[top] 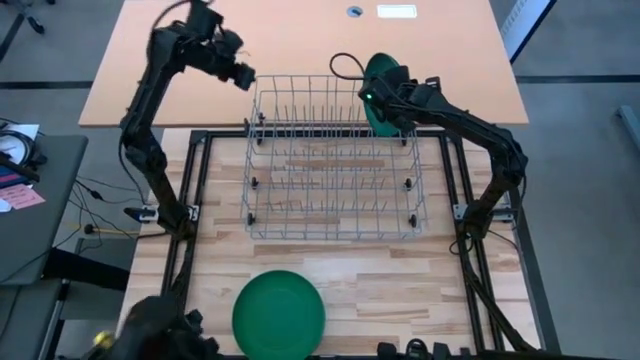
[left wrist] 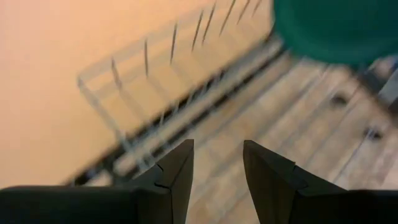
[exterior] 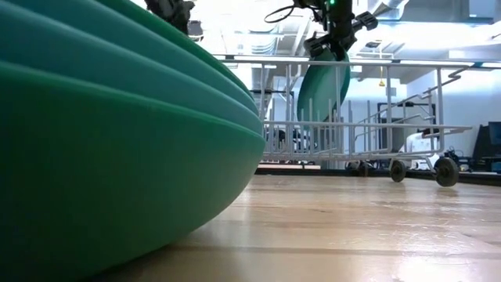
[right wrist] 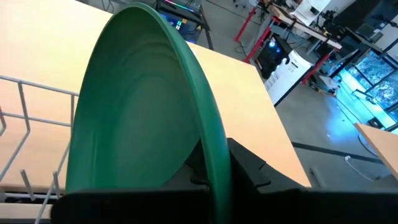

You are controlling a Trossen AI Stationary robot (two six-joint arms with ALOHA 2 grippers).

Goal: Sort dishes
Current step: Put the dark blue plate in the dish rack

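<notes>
Right pincer (top: 385,100) pinching the rim of a green plate (top: 381,92), fingers pressed on either side of its edge; the right wrist view shows the plate (right wrist: 143,106) standing on edge in the grip, hollow face toward the rack side. Plate hangs upright just over the far right corner of the wire rack (top: 330,160), lower edge dipping among the top wires; whether it touches them cannot be told. In the low view the same plate (exterior: 321,86) hangs from the pincer (exterior: 333,35), above the rack (exterior: 352,133). Right arm reaches in from the rack's right side, past its far right corner.

Left pincer (top: 243,76) spread, nothing between the fingers (left wrist: 174,180). It hovers near the rack's far left corner, just outside it, over the edge of the orange table (top: 300,40). Below and ahead of it in the left wrist view are the rack wires (left wrist: 161,81) and the held plate (left wrist: 336,28) beyond, blurred.

Well apart from both pincers, on the near side of the rack, a second green plate (top: 279,313) lies flat on the wooden table (top: 400,290), apart from the rack. In the low view, ridged edges suggesting stacked plates (exterior: 109,133) fill the left side, very close to the camera; count cannot be told.

Rack stands on the wooden table, inside a dark frame (top: 200,140).
</notes>
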